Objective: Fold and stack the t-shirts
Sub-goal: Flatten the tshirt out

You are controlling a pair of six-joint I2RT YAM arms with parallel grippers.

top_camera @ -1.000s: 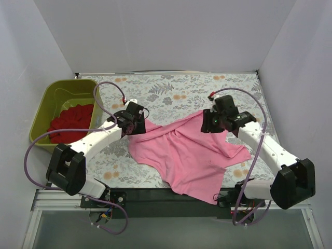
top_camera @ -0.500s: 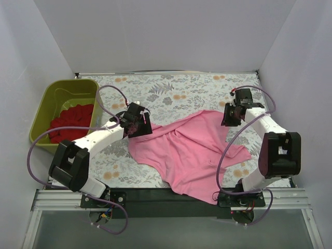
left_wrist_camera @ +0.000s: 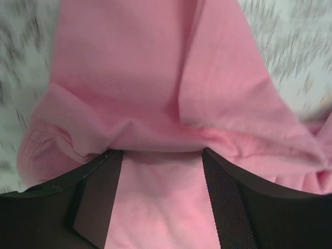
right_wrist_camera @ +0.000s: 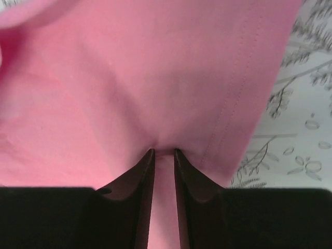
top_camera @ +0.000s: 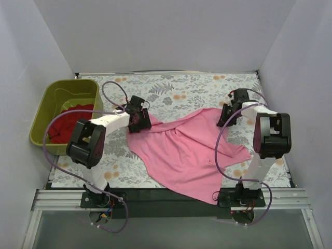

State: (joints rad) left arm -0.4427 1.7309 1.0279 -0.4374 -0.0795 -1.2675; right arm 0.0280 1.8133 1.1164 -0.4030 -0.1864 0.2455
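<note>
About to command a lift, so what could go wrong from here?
The left gripper stands partly open around the pink t-shirt, so that side may drop. The right gripper pinches only a small pucker near the hem; it could slip. The shirt's near edge overhangs the table; it may slide off.

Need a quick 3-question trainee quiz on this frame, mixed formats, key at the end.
1. True or false: the red t-shirt lies inside the olive-green tub.
2. The right gripper is shut on: A) the pink t-shirt; B) the tub's rim; C) nothing.
3. Fill in: the gripper nearer the tub is the ____ gripper.

Key:
1. True. The red t-shirt is bunched in the tub, not on the table.
2. A. The fingers pinch the pink cloth near its hem.
3. Left. The left gripper is at the shirt's tub-side edge.
</note>
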